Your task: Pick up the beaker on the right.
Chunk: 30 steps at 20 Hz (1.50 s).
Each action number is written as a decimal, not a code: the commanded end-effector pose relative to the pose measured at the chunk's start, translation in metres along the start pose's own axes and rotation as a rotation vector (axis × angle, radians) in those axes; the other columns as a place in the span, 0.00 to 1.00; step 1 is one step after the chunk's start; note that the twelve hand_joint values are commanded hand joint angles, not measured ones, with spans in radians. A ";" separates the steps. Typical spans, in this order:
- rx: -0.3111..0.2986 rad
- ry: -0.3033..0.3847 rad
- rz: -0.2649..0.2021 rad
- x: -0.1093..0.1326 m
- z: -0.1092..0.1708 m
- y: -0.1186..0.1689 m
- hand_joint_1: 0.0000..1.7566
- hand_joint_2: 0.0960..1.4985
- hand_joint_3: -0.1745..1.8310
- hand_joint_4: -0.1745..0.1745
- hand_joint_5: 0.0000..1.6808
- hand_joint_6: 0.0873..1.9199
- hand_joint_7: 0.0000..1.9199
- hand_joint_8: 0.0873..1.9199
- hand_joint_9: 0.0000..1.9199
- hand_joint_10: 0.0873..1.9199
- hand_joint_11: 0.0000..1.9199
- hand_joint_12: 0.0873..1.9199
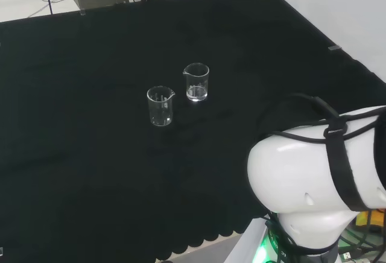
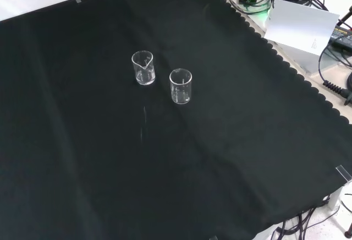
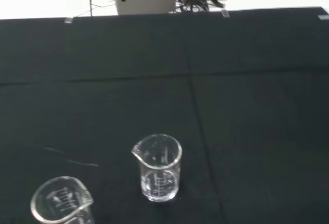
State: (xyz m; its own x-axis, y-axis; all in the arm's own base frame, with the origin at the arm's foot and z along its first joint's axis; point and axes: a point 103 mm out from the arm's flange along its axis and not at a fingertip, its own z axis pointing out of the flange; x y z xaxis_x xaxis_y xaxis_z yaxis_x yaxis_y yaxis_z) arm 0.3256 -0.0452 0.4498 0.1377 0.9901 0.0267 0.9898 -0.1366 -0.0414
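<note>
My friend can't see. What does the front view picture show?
Two clear beakers stand upright, close together but apart, on a black cloth. The left one is a bit farther back. Cables and a white box sit past the cloth's top right edge.

A small clear glass beaker (image 1: 196, 82) stands upright with some clear liquid in it on the black cloth, right of a second beaker (image 1: 160, 106) in the head view.

2 clear beakers stand upright and near each other, apart, on the black cloth (image 1: 90, 172). In the head view, the right beaker (image 1: 196, 82) has the left beaker (image 1: 160, 106) at its 8 o'clock. Bare cloth lies open on every other side of both.
</note>
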 end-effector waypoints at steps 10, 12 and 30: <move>0.063 0.071 -0.022 -0.050 0.105 0.095 0.08 0.80 0.24 0.41 0.29 0.00 0.05 0.24 0.10 0.30 0.00 0.65; 0.062 0.086 -0.043 -0.051 0.117 0.105 0.10 0.78 0.23 0.41 0.29 0.00 0.05 0.24 0.10 0.30 0.00 0.65; 0.173 0.419 -0.233 -0.049 0.235 0.161 0.45 0.47 0.30 0.40 0.29 0.00 0.13 0.30 0.19 0.30 0.00 0.69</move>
State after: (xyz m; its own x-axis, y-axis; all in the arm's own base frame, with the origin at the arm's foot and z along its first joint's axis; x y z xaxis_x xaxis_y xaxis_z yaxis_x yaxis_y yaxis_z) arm 0.4372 -0.1050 0.2639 -0.0006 0.9416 0.3369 0.9920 0.0431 -0.1187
